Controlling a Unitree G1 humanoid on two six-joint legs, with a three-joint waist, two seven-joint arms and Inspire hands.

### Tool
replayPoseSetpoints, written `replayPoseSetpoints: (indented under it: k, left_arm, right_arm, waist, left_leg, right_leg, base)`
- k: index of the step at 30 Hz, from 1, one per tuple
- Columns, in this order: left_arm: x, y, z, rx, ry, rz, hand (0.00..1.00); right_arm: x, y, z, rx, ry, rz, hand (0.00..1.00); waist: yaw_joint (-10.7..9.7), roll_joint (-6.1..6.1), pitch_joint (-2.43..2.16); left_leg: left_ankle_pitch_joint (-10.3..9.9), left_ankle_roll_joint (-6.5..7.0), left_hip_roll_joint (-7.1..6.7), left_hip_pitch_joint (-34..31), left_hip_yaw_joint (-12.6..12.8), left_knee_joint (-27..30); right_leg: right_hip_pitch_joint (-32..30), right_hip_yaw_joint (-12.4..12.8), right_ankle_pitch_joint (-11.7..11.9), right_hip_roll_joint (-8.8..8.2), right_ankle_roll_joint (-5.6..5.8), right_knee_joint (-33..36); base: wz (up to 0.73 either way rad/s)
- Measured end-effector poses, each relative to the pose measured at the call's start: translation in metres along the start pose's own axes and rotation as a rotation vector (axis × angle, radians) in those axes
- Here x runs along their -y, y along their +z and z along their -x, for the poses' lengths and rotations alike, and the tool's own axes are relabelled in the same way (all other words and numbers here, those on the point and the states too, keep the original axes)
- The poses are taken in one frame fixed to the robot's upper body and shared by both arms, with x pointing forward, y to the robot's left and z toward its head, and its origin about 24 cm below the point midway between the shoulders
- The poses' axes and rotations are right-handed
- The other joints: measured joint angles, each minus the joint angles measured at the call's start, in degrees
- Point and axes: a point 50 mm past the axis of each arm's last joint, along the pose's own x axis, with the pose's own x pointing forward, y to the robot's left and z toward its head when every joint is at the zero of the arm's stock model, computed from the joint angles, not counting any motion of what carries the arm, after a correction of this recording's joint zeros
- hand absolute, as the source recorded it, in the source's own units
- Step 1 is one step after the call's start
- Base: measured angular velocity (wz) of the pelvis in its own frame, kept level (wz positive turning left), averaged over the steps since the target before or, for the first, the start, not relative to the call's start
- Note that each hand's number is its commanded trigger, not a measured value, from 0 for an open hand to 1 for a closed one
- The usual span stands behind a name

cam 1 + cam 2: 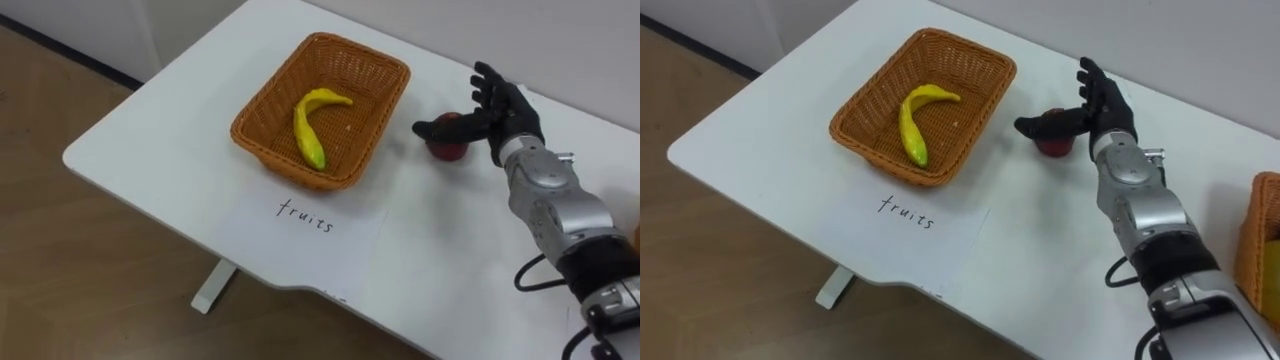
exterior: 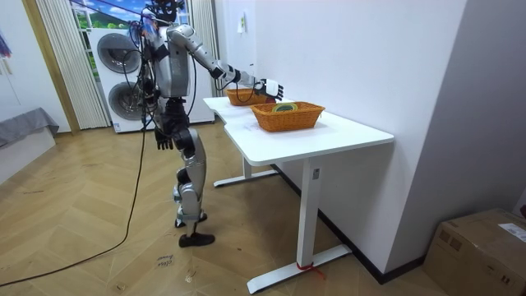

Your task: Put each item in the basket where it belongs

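A red apple [image 1: 447, 143] rests on the white table [image 1: 160, 165], just right of the fruit basket [image 1: 283, 160]. My right hand [image 1: 502, 108] stands directly behind and beside the apple, open, its fingers pointing forward and its thumb stretched out over the fruit's top. Inside the wicker fruit basket lies a yellow banana [image 1: 308, 125]. In the room view I stand at the table's long side with my right arm stretched out over it, while my left hand [image 2: 163, 141] hangs by my hip.
A sheet of paper with handwriting [image 1: 305, 220] lies in front of the fruit basket, near the table's front edge. A second wicker basket [image 1: 1262, 240] sits at the far right; in the room view this second basket [image 2: 288, 116] holds a round item.
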Motion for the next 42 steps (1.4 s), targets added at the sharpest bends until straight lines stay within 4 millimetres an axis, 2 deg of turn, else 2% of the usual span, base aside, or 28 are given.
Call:
replayPoseSetpoints:
  k: [5, 12, 16, 19, 35, 38, 42]
  left_arm:
    - [0.0, 0.001, 0.0, 0.01, 0.0, 0.003, 0.0]
    - [-0.001, 0.0, 0.0, 0.009, 0.001, 0.001, 0.0]
    - [0.003, 0.002, 0.001, 0.018, -0.016, -0.011, 0.0]
    - [0.005, 0.005, 0.001, 0.029, -0.031, -0.018, 0.0]
    - [0.006, 0.007, 0.0, 0.047, -0.047, -0.017, 0.0]
    - [0.006, 0.007, 0.0, 0.05, -0.047, -0.015, 0.0]
    - [0.006, 0.007, 0.0, 0.054, -0.047, -0.014, 0.0]
  right_arm:
    - [0.0, 0.0, 0.0, 0.001, 0.001, 0.004, 0.0]
    - [0.0, -0.002, 0.0, -0.004, 0.014, 0.032, 0.0]
    - [0.005, -0.011, 0.0, -0.042, -0.004, 0.04, 0.0]
    - [0.009, -0.018, 0.0, -0.07, -0.002, 0.045, 0.0]
    - [0.011, -0.018, -0.001, -0.053, 0.001, 0.048, 0.0]
    - [0.012, -0.018, -0.001, -0.046, 0.001, 0.05, 0.0]
    - [0.012, -0.018, -0.001, -0.042, 0.005, 0.059, 0.0]
  waist:
    - [-0.11, -0.3, 0.11]
    - [-0.08, -0.13, 0.26]
    - [-0.01, 0.03, 0.65]
    - [0.05, 0.05, 0.73]
    - [0.14, 0.06, 0.89]
    - [0.18, -0.12, 1.15]
    - [0.15, -0.15, 1.17]
  left_leg:
    - [0.0, 0.0, -0.01, -0.56, -0.04, 0.1]
    - [0.0, 0.0, -0.03, -0.59, -0.1, 0.06]
    - [-0.01, 0.01, -0.09, -1.02, -0.15, 0.36]
    - [-0.03, 0.01, -0.11, -2.01, -0.2, 0.81]
    - [0.0, 0.03, -0.14, -2.54, -0.21, 1.09]
    - [0.0, 0.04, -0.15, -2.6, -0.23, 1.1]
    - [-0.01, 0.03, -0.16, -2.67, -0.23, 1.11]
  right_leg:
    - [-0.42, -0.18, 0.01, -0.03, -0.01, -0.01]
    - [-0.42, -0.59, 0.01, -0.36, -0.01, -0.01]
    - [-0.63, -0.96, 0.01, -0.32, -0.01, 0.04]
    - [-1.49, -1.02, 0.02, -0.41, -0.02, 0.2]
    - [-2.27, -1.53, 0.01, -0.74, -0.02, 0.97]
    - [-2.31, -1.54, 0.01, -0.64, -0.02, 0.95]
    - [-2.38, -1.55, 0.01, -0.61, -0.02, 0.95]
  base:
    - [0.0]
    - [0.0]
    - [0.02]
    - [0.0]
    - [0.0]
    - [0.0]
    - [0.0]
